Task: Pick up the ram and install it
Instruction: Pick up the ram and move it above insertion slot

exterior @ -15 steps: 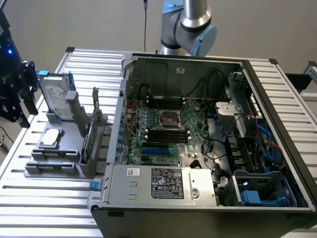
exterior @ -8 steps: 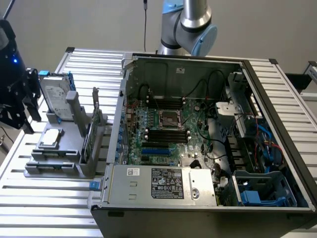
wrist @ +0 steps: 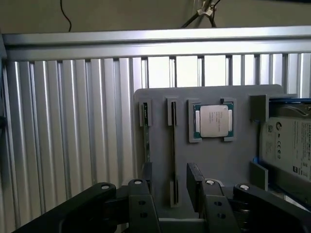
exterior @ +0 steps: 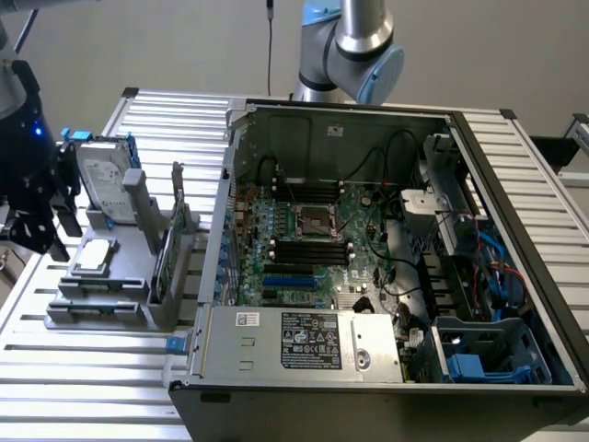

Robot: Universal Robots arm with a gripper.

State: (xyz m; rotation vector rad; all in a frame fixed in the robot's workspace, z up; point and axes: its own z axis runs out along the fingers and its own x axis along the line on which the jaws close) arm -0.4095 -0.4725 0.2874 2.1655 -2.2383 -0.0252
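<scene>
1. Ram (exterior: 166, 262) stands on its long edge in a slot of the grey holder (exterior: 101, 295). It is at the holder's end away from the hard drive and still outside the case.
2. From the wrist we see the ram (wrist: 146, 138) as a thin green strip in the holder's (wrist: 233, 160) end slot. A second slot (wrist: 173, 145) lies just beside it, then the processor (wrist: 214, 120), then the hard drive (wrist: 286, 145).
3. The gripper (wrist: 170, 182) is released. Its dark fingers (wrist: 195, 187) stand well apart with nothing between them, and we see them touching neither the ram nor the holder.
4. The gap between the fingers lines up with the second slot, so the ram sits just off to one side of it.
5. In the exterior view the gripper (exterior: 51, 221) hangs at the exterior view's left edge, near the hard drive (exterior: 106, 180) and the processor (exterior: 95, 258), not far from the ram.
6. The case lies open on the slatted table (exterior: 515, 166). We see its motherboard (exterior: 368, 212), with dark memory slots (exterior: 308, 250) on either side of the socket (exterior: 313, 221).
7. The arm (exterior: 354, 46) rises behind the case.
</scene>
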